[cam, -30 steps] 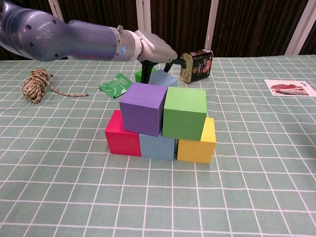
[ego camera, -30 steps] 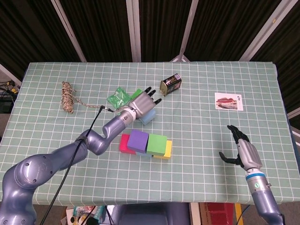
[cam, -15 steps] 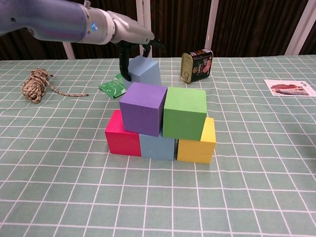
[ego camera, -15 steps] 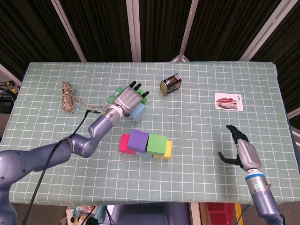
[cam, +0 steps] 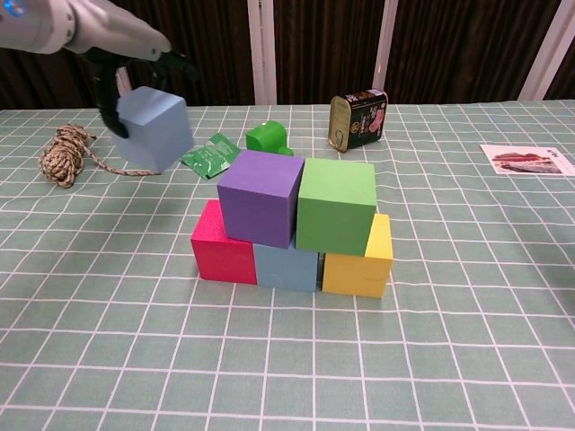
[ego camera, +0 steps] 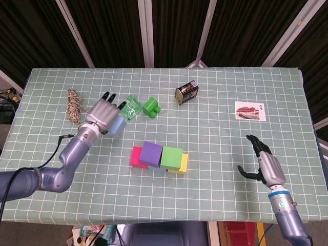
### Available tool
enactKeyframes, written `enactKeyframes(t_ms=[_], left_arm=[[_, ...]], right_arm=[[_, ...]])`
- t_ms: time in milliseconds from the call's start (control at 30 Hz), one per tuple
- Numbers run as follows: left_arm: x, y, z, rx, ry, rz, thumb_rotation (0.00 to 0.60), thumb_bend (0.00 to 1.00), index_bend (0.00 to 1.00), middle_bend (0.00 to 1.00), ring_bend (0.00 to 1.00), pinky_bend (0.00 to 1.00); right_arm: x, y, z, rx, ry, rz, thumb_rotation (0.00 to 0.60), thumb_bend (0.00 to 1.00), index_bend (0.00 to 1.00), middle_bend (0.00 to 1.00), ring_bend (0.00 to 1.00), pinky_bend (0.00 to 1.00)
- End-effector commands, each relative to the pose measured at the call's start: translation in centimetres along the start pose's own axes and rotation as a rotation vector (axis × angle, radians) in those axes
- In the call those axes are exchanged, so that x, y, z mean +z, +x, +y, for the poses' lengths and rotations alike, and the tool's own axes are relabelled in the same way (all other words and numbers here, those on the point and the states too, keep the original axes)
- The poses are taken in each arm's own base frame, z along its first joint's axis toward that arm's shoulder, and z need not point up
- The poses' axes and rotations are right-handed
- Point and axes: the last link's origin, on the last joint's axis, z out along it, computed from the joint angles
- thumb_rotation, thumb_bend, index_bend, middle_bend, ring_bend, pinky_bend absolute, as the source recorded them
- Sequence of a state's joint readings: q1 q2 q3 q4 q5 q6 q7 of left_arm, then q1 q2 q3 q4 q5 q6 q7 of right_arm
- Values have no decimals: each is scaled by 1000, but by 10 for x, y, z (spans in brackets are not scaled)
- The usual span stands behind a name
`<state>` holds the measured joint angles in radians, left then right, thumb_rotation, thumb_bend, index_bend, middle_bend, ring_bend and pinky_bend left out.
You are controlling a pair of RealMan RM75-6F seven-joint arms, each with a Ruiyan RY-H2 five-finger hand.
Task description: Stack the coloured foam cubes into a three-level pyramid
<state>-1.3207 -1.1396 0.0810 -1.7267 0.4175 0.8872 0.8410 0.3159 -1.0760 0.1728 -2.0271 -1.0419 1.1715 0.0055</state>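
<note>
The left robot hand [ego camera: 104,114] grips a pale blue cube [cam: 154,127] from above and behind, thumb and fingers on its sides, and holds it clear of the worktop [ego camera: 215,143], to the left of the stack and above its level. The hand is carrying the cube further left, away from the stack.

The stack has two levels. The bottom row is a red cube [cam: 220,250], a light blue cube [cam: 286,268] and a yellow cube [cam: 361,265] side by side; a purple cube [cam: 260,197] and a green cube [cam: 336,205] sit on them, touching, each bridging a seam below. The seam between those two is the likely seat for the top piece.

The right robot hand [ego camera: 264,165] hangs empty, fingers spread, well to the right of the stack, out of the way.

Behind the stack lie a small green block [ego camera: 151,106] and a green packet [ego camera: 132,107]; further left, a coil of rope [ego camera: 74,105]. Behind and right lies a tin [cam: 358,118] on its side, its label too small to read. Far right lies a picture card [ego camera: 250,110] with no legible writing.
</note>
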Motion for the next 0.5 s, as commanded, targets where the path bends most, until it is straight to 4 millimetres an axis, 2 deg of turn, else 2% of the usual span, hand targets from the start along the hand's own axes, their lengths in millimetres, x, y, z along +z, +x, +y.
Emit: enactKeyframes(t_ms=[33, 267, 500], left_arm=[[-19, -20, -16, -1, 37, -38, 600, 276, 15, 461, 0, 0], [-43, -48, -23, -11, 48, -85, 600, 275, 12, 458, 0, 0], [-57, -70, -15, -58, 62, -102, 600, 275, 10, 458, 0, 0]], right_arm=[[-1, 0, -1, 3, 6, -1, 600, 346, 0, 0, 0, 0], [-3, -1, -4, 5, 18, -5, 600, 346, 0, 0, 0, 0], [-4, -2, -6, 5, 27, -10, 600, 346, 0, 0, 0, 0]])
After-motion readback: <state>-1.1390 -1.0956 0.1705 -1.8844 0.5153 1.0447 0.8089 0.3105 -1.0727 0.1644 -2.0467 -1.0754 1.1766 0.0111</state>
